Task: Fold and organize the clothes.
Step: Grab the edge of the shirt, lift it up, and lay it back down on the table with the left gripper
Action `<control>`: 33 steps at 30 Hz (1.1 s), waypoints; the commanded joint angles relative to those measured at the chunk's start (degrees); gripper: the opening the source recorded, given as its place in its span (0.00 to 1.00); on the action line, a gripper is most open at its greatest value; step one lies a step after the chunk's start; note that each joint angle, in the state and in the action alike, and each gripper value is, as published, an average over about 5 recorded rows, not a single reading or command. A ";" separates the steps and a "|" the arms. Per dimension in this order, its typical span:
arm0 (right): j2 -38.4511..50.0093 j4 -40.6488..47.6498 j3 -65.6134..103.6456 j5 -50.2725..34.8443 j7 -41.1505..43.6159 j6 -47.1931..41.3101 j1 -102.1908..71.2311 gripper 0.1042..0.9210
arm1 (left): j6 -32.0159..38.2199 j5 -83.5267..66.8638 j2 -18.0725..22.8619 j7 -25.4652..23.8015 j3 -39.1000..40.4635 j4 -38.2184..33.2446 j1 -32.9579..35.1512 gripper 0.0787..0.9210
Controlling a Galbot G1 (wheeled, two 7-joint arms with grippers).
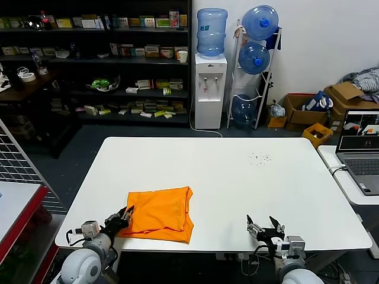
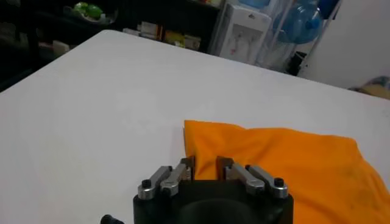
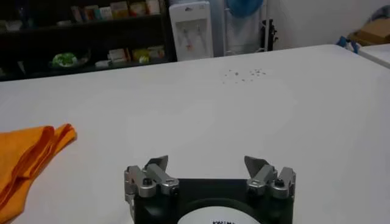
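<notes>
An orange T-shirt, already folded into a rough rectangle, lies on the white worktop near its front edge, toward the robot's left. The left tool sits low at the shirt's left side, its jaws a narrow gap apart with the tips at the cloth's edge; the left wrist view shows the left tool close against the fold but not clearly pinching any fabric. The right tool rests well apart from the shirt near the front edge on the right, jaws spread wide and holding nothing, as the right wrist view of that tool confirms, with the shirt's layered edge visible off to one side.

The step in hand looks like taking hold of the left edge for a further fold or to square the bundle. To do it well, the tool should catch all the stacked layers together, lift only slightly and carry the edge evenly, so the folds beneath do not slide or open.

Little stands in the way: the worktop around the shirt is bare save a scatter of small dark specks far off. A laptop sits on a side table at right; a water dispenser and shelves stand behind.
</notes>
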State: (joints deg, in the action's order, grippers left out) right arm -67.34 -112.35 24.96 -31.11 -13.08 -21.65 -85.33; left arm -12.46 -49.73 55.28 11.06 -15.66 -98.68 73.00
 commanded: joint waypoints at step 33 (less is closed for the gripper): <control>1.06 -1.12 0.85 -0.06 0.85 1.82 0.00 0.88 | -5.50 9.03 -22.31 9.80 -21.93 -9.74 11.54 0.02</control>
State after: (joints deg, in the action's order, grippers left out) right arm -66.37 -113.18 25.73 -31.15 -12.35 -20.11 -85.26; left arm -19.23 -40.97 43.51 21.25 -28.69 -117.43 81.49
